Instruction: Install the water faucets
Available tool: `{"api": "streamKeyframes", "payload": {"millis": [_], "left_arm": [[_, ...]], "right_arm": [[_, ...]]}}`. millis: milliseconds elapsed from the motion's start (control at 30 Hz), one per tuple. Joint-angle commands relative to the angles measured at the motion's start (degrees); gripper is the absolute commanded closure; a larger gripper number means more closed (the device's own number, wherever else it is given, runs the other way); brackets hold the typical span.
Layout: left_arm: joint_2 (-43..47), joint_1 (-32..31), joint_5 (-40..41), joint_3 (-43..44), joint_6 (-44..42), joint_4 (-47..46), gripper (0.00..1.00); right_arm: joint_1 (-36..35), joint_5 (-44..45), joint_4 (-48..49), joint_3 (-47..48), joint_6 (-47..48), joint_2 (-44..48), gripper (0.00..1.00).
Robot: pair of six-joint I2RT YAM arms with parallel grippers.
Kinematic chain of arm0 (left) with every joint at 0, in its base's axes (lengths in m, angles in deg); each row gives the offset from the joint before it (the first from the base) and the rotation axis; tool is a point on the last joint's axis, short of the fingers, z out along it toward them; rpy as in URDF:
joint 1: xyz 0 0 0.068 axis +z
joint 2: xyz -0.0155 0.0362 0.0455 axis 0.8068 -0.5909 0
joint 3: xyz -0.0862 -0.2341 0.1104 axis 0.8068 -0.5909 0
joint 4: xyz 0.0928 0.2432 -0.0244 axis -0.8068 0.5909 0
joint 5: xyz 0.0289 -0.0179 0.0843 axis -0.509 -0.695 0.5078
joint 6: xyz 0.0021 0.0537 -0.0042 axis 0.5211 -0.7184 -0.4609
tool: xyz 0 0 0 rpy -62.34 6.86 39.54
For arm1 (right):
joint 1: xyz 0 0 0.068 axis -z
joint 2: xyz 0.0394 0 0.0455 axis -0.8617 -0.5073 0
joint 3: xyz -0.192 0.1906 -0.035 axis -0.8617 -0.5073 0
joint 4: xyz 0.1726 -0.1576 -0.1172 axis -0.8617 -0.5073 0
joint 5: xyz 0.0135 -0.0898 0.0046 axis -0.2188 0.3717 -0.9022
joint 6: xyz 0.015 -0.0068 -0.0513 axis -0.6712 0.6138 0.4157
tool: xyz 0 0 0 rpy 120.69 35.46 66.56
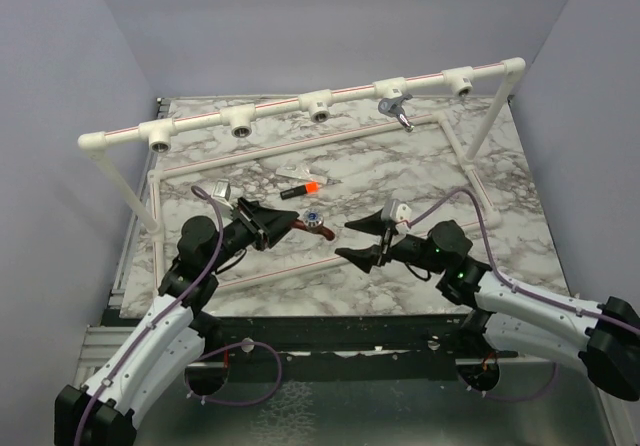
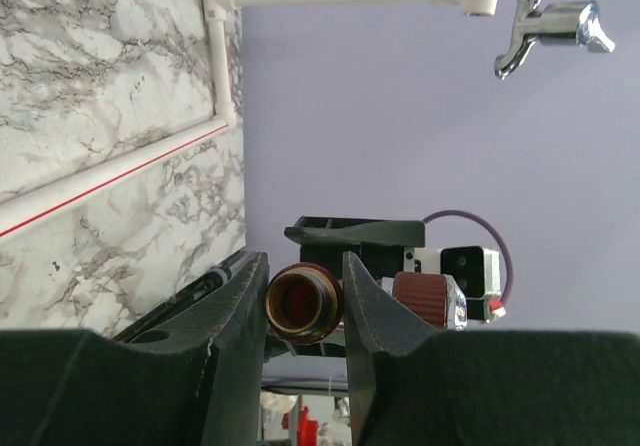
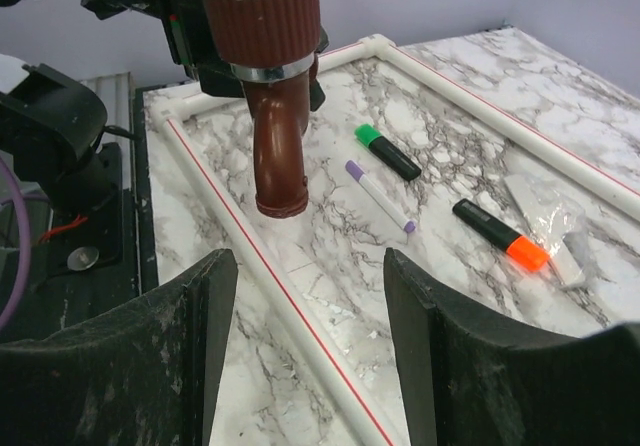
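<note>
— What's the left tool [image 1: 283, 224] doing?
— Clenched on the copper faucet [image 1: 320, 230], near the middle of the tabletop [image 1: 430, 181], a bit toward the near edge. Its jaws pinch the threaded end, and the spout points down.
— And the right tool [image 1: 360, 238]?
— Released, nothing in it. Its jaws are spread just right of that faucet, not touching it.
— Anything beyond?
— Pens lying flat past the middle: an orange-capped marker [image 3: 497, 236], a green-capped marker [image 3: 388, 152] and a thin purple pen [image 3: 380, 196].
— The chrome faucet [image 1: 400, 108]?
— On the raised pipe [image 1: 280, 109] along the far edge, hanging from a fitting toward the far right corner.
</note>
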Motion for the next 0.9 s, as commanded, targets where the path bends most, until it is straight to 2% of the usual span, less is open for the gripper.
{"api": "streamKeyframes", "payload": {"millis": [0,500,867], "left_arm": [[3.1,0.4,5.8,0.2,6.3,4.1,1.0],[5.6,0.3,7.3,-0.3,8.1,5.5,1.0],[6.1,0.3,7.2,-0.6,8.2,4.7,1.0]], "right_arm": [[0.0,-4.5,6.6,3.8,4.6,-4.2,0.35],[0.1,-12.3,8.5,13.6,4.0,-13.8,0.36],[0.1,-12.9,8.5,14.6,2.3,-16.8,0.43]]}}
